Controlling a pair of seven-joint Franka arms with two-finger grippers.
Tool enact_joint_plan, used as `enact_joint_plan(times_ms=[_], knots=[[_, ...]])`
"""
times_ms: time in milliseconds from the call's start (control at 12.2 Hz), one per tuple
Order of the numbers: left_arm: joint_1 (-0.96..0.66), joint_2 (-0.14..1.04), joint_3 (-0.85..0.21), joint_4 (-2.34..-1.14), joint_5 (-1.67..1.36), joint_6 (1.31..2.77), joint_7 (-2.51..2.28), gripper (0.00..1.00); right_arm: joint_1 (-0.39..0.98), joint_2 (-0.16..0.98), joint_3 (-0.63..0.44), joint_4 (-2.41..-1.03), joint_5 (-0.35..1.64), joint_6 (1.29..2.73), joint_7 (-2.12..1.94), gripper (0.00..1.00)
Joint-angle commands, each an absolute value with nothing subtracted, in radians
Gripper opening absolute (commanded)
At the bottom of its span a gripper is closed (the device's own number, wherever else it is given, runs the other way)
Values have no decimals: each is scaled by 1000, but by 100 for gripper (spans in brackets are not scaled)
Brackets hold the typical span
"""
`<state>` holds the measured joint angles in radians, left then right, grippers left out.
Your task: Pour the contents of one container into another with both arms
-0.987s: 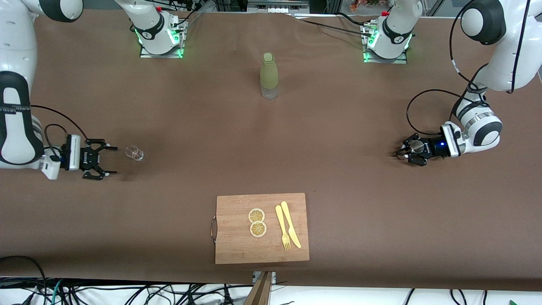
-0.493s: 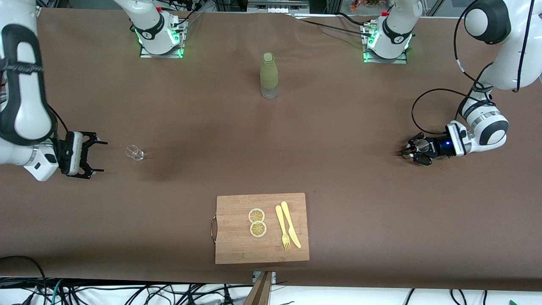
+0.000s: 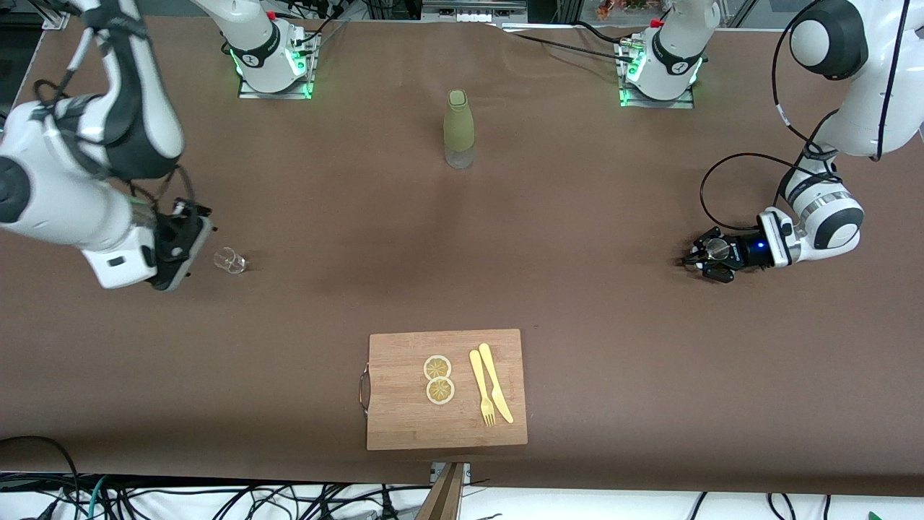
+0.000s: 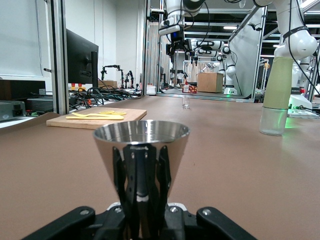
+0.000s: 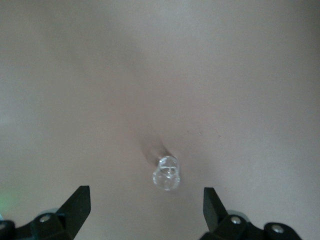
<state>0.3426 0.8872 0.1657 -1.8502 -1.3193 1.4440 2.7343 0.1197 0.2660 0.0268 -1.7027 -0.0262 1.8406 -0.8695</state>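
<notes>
A small clear glass stands on the brown table toward the right arm's end. My right gripper hangs just beside and above it, pointing down. In the right wrist view the glass lies ahead of my open right gripper, whose fingers are spread wide with nothing between them. Low over the table at the left arm's end, my left gripper is shut on a shiny metal cone-shaped cup. The cup stands upright in the left gripper.
A tall yellow-green bottle with a clear base stands mid-table near the arms' bases. A wooden cutting board with two lemon slices, a yellow fork and a knife lies near the front edge.
The right arm has swung up and turned its gripper downward, taking it farther from the clear glass. The left gripper with the metal cup has hardly moved.
</notes>
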Motion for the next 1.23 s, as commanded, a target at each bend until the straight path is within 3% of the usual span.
enact_joint_plan(times_ms=[0,329,411,740,1151], knots=[[353,899,163,-1833,-1290,1420,2833,0,121,204,106,-1736,-87,1803,-563,100],[353,899,163,-1835,-1281,1420,2832,74,123,128,149,-1733,-91,1720,-10,100],[354,899,163,-1835,-1278,1420,2832,100,123,106,149,-1732,-89,1698,74,100],[360,899,163,-1835,-1272,1420,2830,100,117,32,46,-1712,-84,1566,112,100],[368,897,190,-1830,-1229,1419,2823,100,72,0,-46,-1637,-89,1528,112,100]])
